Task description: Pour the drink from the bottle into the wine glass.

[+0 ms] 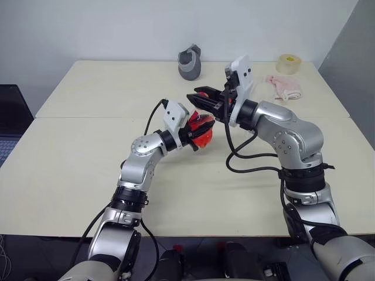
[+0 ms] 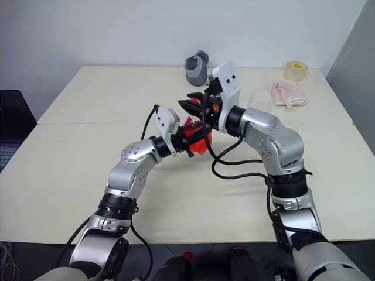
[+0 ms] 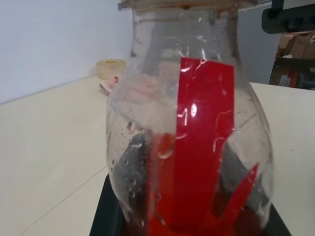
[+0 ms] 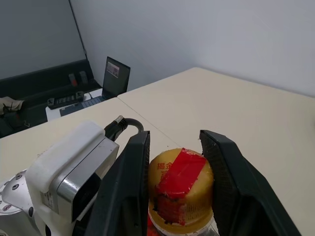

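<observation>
Above the middle of the cream worktop (image 1: 88,170), the left end effector (image 1: 196,132) is clamped around the lower body of the bottle (image 3: 189,128), holding it lifted off the surface. Through the clear plastic, the left wrist view shows the red label strip running down the side and the red-orange drink (image 3: 197,216) pooled low in the bottle, with droplets clinging to the inside wall. From the right, the right end effector (image 4: 179,167) reaches in level over the top of the bottle, its two black fingers (image 4: 130,172) set one on each side of the yellow cap (image 4: 182,189), which carries a patch of red tape; they stand close beside the cap, but whether they are pressing on it cannot be told. At the far edge of the worktop sit a grey cup-like object (image 1: 190,61), a roll of tape (image 1: 289,63) and a pink cloth (image 1: 284,86), all well apart from the bottle. A laptop (image 4: 117,76) stands on a separate surface to the robot's left.
</observation>
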